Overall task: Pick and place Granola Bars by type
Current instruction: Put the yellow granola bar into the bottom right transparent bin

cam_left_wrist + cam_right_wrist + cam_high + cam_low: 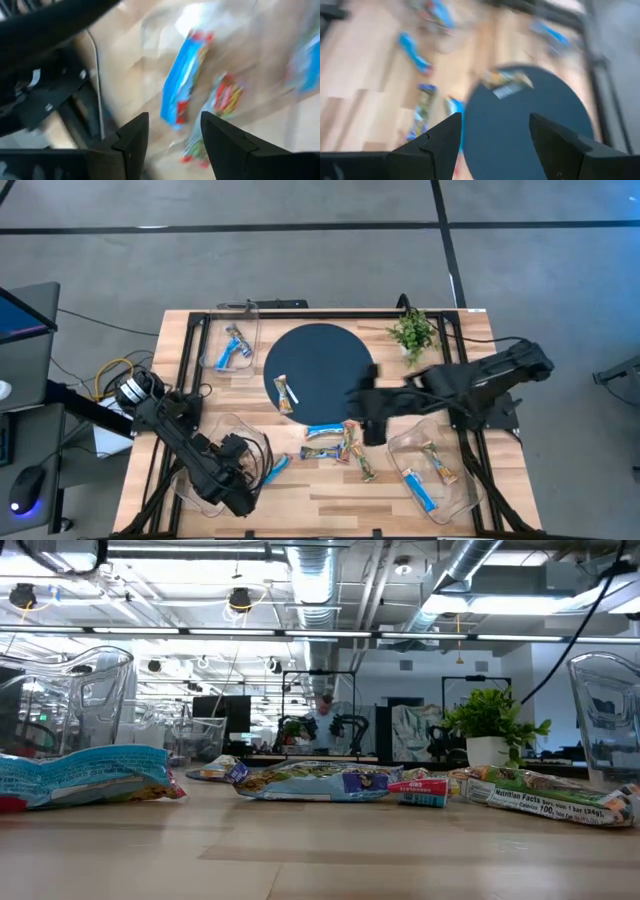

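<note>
Nearest the low camera, I see a blue bar (85, 775) lying flat on the table (320, 850), with a row of other bars (330, 782) behind it and a potted plant (492, 730) further back. Clear trays (95, 700) stand at both sides.

From above, my left gripper (248, 465) sits over the tray (215, 480) at the near left corner. Its wrist camera shows the fingers (132, 135) spread apart with nothing between them; a blue bar (182, 77) and a red-green bar (220, 102) lie beyond them.

My right gripper (372, 420) hangs beside the dark round mat (320, 360), near the loose cluster of bars (345, 448) in the middle of the table. Its fingers (437, 137) also stand wide and hold nothing, with the mat and a tan bar (507, 80) on it ahead.

One tan bar (286, 392) lies on the mat. Blue bars (232, 348) sit in the far left tray (215, 320). The near right tray (465, 485) holds a blue bar (420, 488) and a tan one (440, 465).
</note>
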You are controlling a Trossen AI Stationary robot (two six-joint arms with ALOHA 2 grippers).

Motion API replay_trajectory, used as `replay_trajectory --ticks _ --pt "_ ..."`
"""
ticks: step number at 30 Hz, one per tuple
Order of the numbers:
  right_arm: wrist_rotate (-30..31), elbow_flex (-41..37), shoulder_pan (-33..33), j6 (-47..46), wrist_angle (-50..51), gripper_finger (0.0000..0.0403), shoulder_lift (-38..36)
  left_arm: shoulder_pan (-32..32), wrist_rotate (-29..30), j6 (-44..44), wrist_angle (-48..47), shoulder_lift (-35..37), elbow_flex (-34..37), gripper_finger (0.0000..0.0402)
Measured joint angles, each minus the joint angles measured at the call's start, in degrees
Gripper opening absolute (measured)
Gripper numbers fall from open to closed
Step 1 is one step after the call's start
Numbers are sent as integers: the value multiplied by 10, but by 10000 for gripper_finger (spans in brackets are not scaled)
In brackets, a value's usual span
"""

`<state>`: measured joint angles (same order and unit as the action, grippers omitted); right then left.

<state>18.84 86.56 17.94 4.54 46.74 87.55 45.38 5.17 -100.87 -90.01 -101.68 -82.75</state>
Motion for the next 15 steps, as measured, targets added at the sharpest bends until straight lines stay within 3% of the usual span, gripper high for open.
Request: replay_trajectory --ticks 4,9,11,15 --pt "-110 0 -36 103 -103 225 50 29 115 -96 -1 24 -23 174" --pt "-159 5 -82 182 -201 225 114 72 275 -182 0 49 -41 174" --pt "-182 11 -104 185 -201 225 141 83 321 -194 -1 55 -41 174" --pt "-216 53 -149 112 -214 225 208 79 359 -191 -1 57 -42 174"
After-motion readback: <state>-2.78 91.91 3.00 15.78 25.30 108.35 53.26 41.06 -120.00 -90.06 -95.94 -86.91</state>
